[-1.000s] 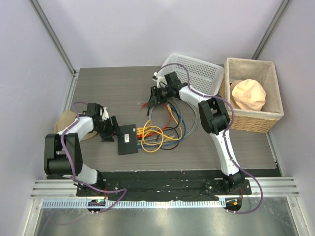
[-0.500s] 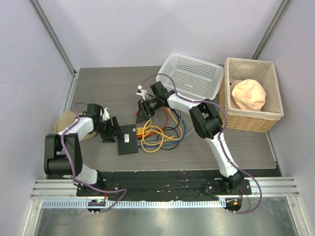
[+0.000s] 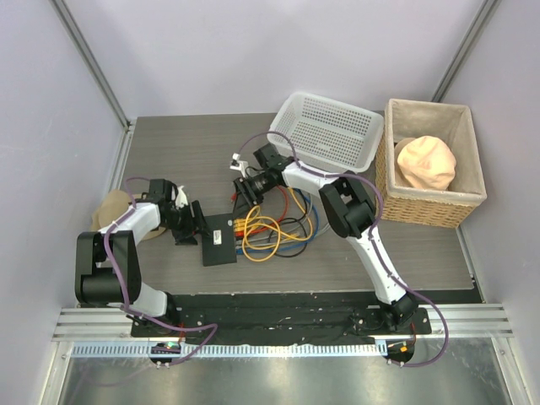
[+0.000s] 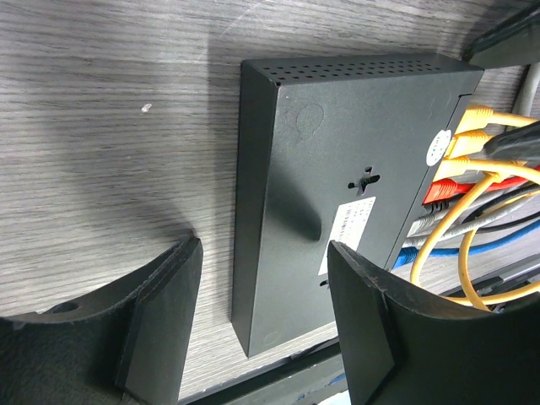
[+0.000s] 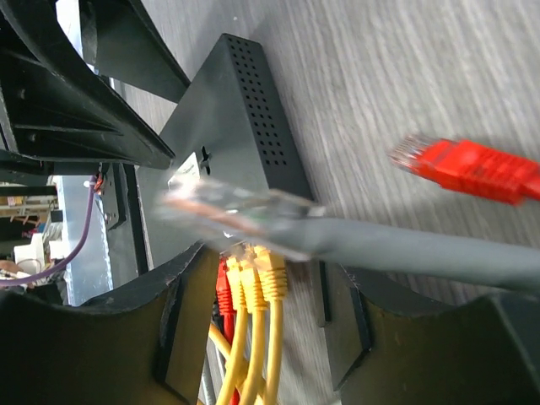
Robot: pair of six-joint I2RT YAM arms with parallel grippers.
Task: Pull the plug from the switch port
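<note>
Right gripper swung from the white mesh basket back toward the flat matte-black switch box, jaws spread less than the left gripper, so another yellow plug looked next.

The left arm is folded tight. Its upper link leans back to the elbow and the forearm runs from there toward the right, with the wrist low. The left fingers point the same way, the 2 of them spread well apart. The right arm stretches far forward, then bends at the elbow toward the left arm. The 2 right fingers stand parted as well, tips aimed at the left fingers, near them but not touching.
</note>
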